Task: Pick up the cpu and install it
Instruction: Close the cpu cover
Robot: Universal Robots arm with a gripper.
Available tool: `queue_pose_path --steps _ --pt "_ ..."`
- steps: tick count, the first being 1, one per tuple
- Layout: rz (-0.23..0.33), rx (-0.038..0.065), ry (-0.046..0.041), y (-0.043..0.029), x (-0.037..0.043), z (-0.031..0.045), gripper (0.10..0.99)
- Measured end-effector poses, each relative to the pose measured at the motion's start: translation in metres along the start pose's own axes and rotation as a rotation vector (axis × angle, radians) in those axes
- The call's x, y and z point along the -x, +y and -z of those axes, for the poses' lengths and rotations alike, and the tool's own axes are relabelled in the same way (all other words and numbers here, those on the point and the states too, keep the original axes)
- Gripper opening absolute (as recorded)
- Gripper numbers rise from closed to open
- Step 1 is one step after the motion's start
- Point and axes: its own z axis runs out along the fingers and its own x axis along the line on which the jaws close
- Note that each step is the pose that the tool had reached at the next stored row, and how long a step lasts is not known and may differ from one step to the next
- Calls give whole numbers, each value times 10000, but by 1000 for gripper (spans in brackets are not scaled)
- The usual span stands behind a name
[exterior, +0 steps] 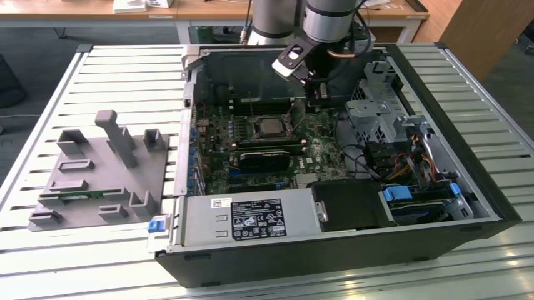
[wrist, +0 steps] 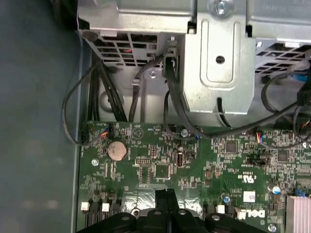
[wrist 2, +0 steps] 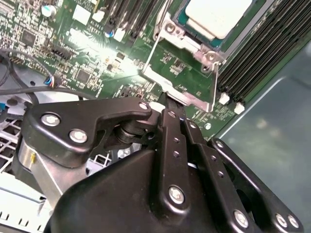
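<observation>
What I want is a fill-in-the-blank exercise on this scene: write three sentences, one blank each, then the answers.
1. The cpu lies in the ___ on the motherboard.
2. The gripper, over the motherboard, is ___ and holds nothing.
3. The grey fixture stands on the slatted table at the exterior view's ___ of the computer case.
Missing words: socket; shut; left.

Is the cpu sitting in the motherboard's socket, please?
Yes, in the second wrist view the cpu lies in its socket, apart from the gripper.
</observation>
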Motion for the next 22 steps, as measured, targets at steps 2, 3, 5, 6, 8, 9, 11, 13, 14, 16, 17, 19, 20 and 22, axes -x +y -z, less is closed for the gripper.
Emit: queue_pose_path --steps 2,3,5,6,8,9,11,13,14,16,17,19,20,22 --pt "0 0 0 -30 -1 1 106" --pt "1 -1 1 -46 -1 1 106" --pt "0 0 0 -72 -2 2 106" --pt "0 0 0 -86 -3 2 106" --pt "0 0 0 -111 -3 2 106" --pt "1 0 0 -122 -3 2 106" --pt "1 -1 -1 -153 -4 3 106" --pt "1 0 0 -189 -5 3 106" --pt "1 0 0 -209 -6 4 106" --pt "4 0 0 -231 -6 4 106" --pt "6 0 0 -241 -6 4 106" --pt "8 0 0 -266 -6 4 106" --pt "9 -1 0 -280 -6 4 106" --pt "11 0 0 -308 -7 2 106"
